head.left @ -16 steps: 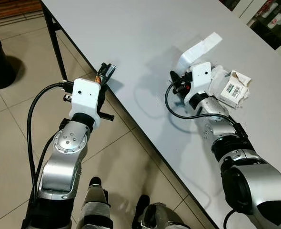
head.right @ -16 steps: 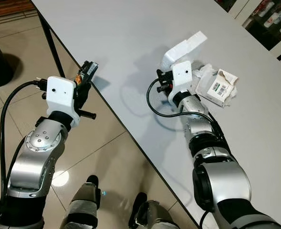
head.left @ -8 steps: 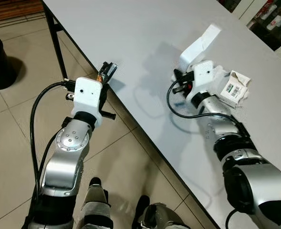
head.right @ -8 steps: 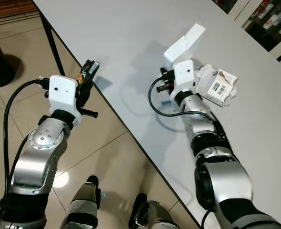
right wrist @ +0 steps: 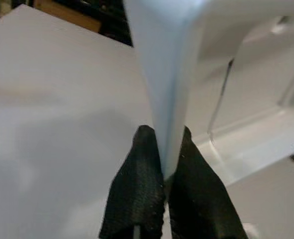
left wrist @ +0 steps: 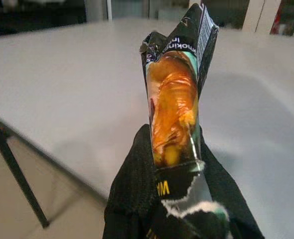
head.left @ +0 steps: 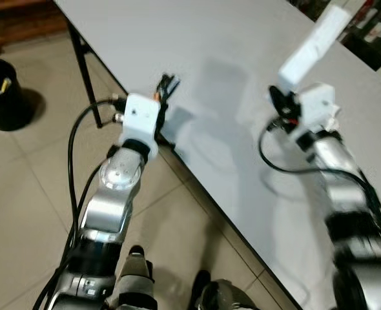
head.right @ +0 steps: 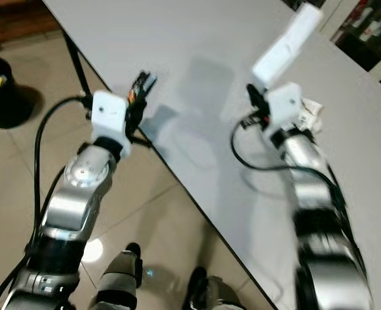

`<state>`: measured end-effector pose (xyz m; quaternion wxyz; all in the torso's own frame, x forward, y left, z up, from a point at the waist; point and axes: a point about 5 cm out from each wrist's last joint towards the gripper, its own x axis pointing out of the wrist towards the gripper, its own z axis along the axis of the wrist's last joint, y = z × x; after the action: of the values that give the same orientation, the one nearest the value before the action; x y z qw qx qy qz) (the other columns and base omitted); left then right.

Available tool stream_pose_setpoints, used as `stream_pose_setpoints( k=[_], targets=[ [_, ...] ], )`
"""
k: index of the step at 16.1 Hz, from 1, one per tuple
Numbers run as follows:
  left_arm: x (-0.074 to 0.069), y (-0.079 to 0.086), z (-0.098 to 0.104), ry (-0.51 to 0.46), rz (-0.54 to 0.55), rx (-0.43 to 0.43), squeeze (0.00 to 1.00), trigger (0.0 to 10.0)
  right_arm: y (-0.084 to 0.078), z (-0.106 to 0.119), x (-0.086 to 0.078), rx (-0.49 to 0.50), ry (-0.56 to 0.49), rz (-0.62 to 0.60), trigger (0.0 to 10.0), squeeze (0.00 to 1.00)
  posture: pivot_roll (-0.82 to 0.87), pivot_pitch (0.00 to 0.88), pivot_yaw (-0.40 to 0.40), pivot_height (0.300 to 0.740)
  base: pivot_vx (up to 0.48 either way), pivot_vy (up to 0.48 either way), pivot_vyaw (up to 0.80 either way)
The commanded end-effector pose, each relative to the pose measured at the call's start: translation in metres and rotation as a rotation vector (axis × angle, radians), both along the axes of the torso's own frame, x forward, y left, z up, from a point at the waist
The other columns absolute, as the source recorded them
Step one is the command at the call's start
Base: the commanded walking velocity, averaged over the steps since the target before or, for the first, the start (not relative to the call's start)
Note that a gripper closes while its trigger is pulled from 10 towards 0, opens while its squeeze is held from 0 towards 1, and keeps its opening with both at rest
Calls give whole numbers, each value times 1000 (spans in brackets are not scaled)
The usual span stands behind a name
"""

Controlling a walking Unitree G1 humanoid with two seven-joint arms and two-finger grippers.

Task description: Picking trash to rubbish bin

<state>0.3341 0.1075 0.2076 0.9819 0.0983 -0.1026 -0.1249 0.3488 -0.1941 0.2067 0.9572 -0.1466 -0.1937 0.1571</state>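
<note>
My left gripper (head.left: 163, 92) is shut on a dark snack wrapper (left wrist: 176, 107) with an orange picture, held upright over the table's near edge. Its fingers (left wrist: 132, 191) clamp the wrapper's torn lower end. My right gripper (head.right: 261, 87) is shut on a long white foam piece (head.right: 285, 44), lifted above the table and tilted up to the right. In the right wrist view the foam piece (right wrist: 162, 69) stands between the two pads (right wrist: 139, 174). The black rubbish bin (head.left: 4, 95) stands on the floor at far left, with something yellow inside.
The grey table (head.left: 203, 39) runs diagonally from top left to bottom right, with a black leg (head.left: 84, 68) at its near corner. A small white box with a barcode label (head.right: 312, 111) lies on the table behind my right wrist. Tiled floor (head.left: 22, 194) spreads to the left.
My right gripper has lifted the white foam piece higher off the table. My left gripper with the wrapper sits further right against the table edge. The view has shifted and the right arm is blurred.
</note>
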Motion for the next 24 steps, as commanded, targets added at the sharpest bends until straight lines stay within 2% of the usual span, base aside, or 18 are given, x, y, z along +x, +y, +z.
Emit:
stream_pose_setpoints(
  k=[1,3,6,7,10,12,15,18,20,24],
  targets=[
    [1,-7,-6,9,-13,8,0,10000,-10,8,-8,11,-23,-29,10000,0,322,160,-138,740,0,0,0],
    [4,-13,-16,26,-32,20,0,10000,-5,4,-33,-10,-55,-69,10000,0,258,130,-106,740,0,0,0],
    [3,-25,-18,25,-93,18,0,10000,1,0,-55,71,-47,-130,10000,0,238,112,-89,740,0,0,0],
    [2,-29,-19,34,-137,6,0,10000,4,-3,-67,123,-41,-194,10000,0,217,94,-73,740,0,0,0],
    [-3,-32,-19,30,-211,-9,0,10000,6,-6,-87,204,-9,-311,10000,0,200,81,-69,740,0,0,0],
    [-11,-33,-19,42,-302,-24,0,10000,8,-12,-101,252,29,-363,10000,0,193,82,-70,740,0,0,0],
    [-11,-26,-20,32,-276,-1,0,10000,10,-15,-109,255,62,-385,10000,0,180,79,-71,740,0,0,0],
    [-10,-24,-18,5,-201,-17,0,10000,4,-9,-111,261,62,-414,10000,0,172,77,-73,740,0,0,0],
    [-12,-28,-13,-12,-203,-20,0,10000,4,-6,-111,258,60,-411,10000,0,176,79,-77,740,0,0,666],
    [-9,-26,-13,-7,-183,-27,0,10000,8,-7,-110,250,85,-393,10000,0,185,81,-81,740,0,0,800]
  ],
)
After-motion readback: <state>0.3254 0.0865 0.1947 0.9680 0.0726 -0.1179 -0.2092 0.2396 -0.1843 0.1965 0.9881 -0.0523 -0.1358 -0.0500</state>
